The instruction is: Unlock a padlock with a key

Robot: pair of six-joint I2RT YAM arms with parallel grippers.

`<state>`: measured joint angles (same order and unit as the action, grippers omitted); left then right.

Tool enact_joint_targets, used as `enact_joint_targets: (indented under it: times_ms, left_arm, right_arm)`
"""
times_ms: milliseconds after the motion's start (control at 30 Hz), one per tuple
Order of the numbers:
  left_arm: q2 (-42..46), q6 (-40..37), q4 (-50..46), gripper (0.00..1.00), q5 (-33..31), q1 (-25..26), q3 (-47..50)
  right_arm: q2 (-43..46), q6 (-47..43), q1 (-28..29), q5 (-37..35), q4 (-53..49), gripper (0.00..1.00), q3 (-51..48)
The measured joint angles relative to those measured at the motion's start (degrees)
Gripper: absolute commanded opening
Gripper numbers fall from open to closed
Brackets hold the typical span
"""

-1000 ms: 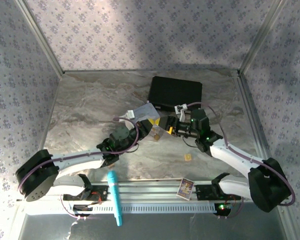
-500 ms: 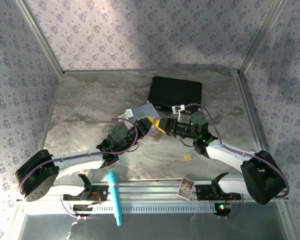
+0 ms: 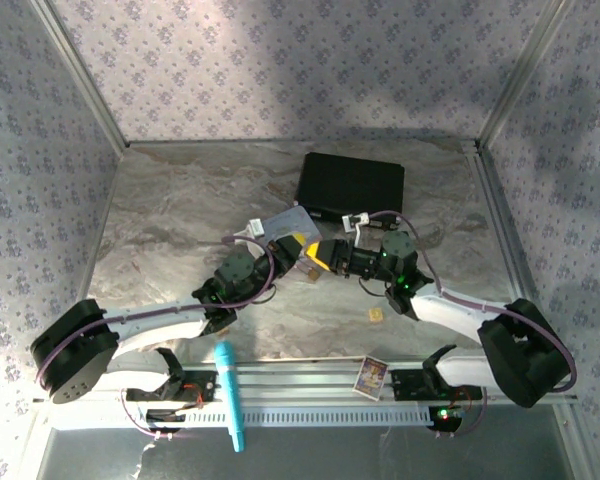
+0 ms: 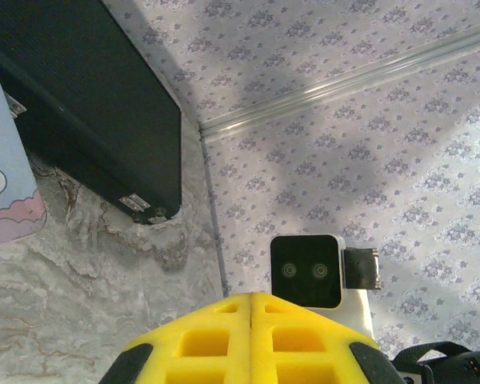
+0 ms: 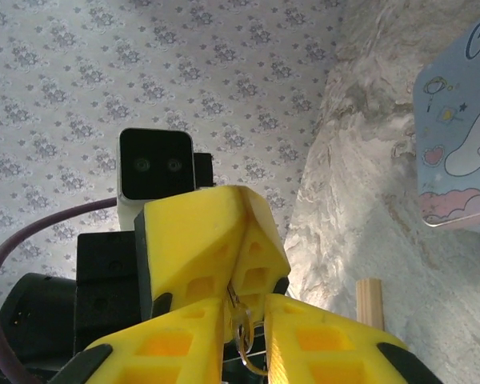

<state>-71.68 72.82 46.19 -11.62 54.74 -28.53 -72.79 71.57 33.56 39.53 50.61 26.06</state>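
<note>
Tips of the yellow-fingered left claw [image 3: 302, 246] and yellow-fingered right claw [image 3: 322, 256] meet head-on above the grey marbled table [image 3: 180, 220] in the top view, both arms raised and angled inward. From the left wrist, that claw's fingers are pressed flat together; whether they pinch the tiny silvery key, I cannot tell. From the right wrist, the right claw is narrow, closing on a thin silver loop, probably the shackle of the small brass padlock [image 5: 240, 330]. The loop's long axis runs straight toward the left tips.

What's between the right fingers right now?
A thin silver loop sits in the right fingers' gap, sticking out from the shut left fingers' seam. What it attaches to is covered by the fingers.
</note>
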Motion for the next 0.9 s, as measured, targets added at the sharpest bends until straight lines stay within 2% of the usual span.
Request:
enact_joint_targets:
  times_ms: [67,133,267,367,433,667,700,733,833,900]
  left_arm:
    - [0.0,0.35,0.11,0.0,0.0,-0.11,0.0]
    - [-0.02,0.63,0.2,0.0,0.0,-0.11,0.0]
    - [-0.11,1.29,0.37,0.0,-0.02,-0.39,0.83]
    - [-0.55,1.88,0.83,0.0,-0.26,-0.5,1.03]
    - [-1.16,2.34,1.86,0.0,-0.22,-0.68,1.2]
    - [-1.64,3.37,3.23,0.0,-0.22,-0.74,1.55]
    - [-1.62,3.39,3.06,0.08,-0.2,-0.74,1.55]
    - [-1.62,3.45,2.8,0.21,-0.22,-0.74,1.55]
    - [-1.2,3.87,-0.15,0.6,-0.66,-0.74,1.53]
    - [-0.26,3.74,-3.52,0.91,-1.57,-0.9,1.53]
  right_arm:
    - [-0.83,0.44,0.44,0.0,0.94,0.25,0.0]
    - [-1.86,1.03,0.85,0.2,2.36,0.17,0.0]
    - [-3.43,1.55,1.38,0.35,4.31,0.14,0.0]
    - [-4.13,1.9,1.33,0.35,4.55,0.04,0.0]
    - [-4.15,2.27,1.09,0.28,4.48,0.0,0.0]
    - [-4.15,2.19,1.03,0.15,4.5,0.0,-0.07]
    - [-4.15,2.16,0.9,0.15,4.5,0.0,-0.11]
    - [-4.15,2.16,0.79,0.15,4.48,0.0,-0.22]
    - [-3.69,1.9,0.17,0.15,3.96,0.0,-0.96]
    - [-2.32,1.01,-0.79,0.09,2.14,0.0,-1.44]
